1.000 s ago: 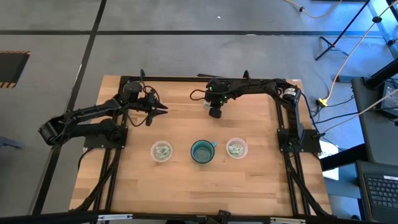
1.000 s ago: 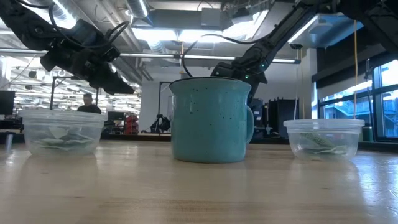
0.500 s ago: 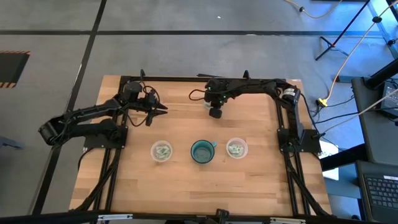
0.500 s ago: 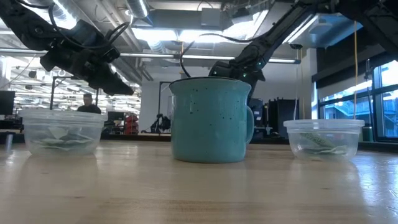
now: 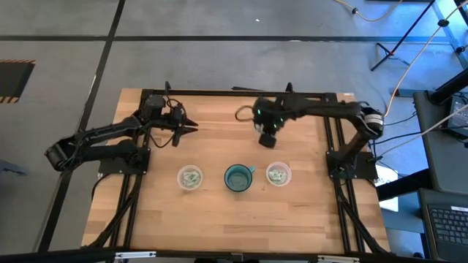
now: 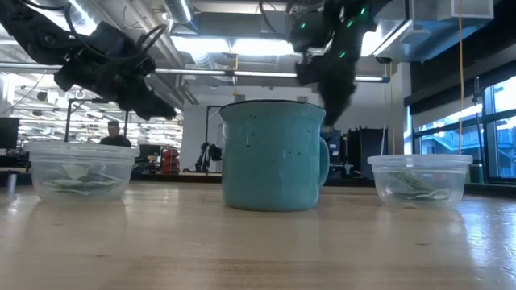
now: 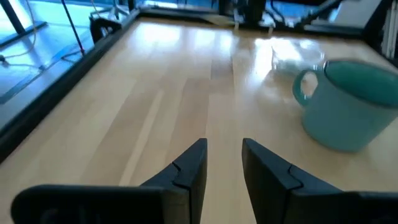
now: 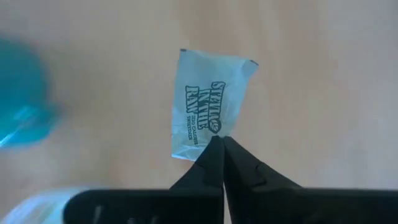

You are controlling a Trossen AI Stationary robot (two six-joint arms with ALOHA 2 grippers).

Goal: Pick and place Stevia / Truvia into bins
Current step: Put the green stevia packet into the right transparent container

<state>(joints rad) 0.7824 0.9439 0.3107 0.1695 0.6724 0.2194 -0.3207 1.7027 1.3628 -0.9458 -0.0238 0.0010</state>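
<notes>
My right gripper [image 8: 221,142] is shut on one pale Stevia packet [image 8: 208,102] printed with dark lettering. In the high view it [image 5: 268,137] hangs over the table just far of the right clear cup [image 5: 278,174]. That cup and the left clear cup [image 5: 190,177] both stand on their bases and hold packets. My left gripper [image 7: 224,146] is open and touches nothing. It hovers over the far left part of the table [image 5: 190,128]. My right gripper pinches the packet by one short edge [image 8: 213,138], only at the free ends of the two fingers. The fingers point down from above. The packet is lifted clear of the table and extends past the fingertips, flat and uncreased.
A teal mug [image 5: 238,177] with a handle stands between the two cups; in the low view it [image 6: 274,155] hides the middle of the table. Bare wood [image 5: 219,146] lies between the arms and near the front edge. Dark frame rails [image 5: 333,146] run along the table's sides.
My right gripper has risen from the far middle of the table, shifting a little to the right, and stays shut on the packet. My left arm has kept still.
</notes>
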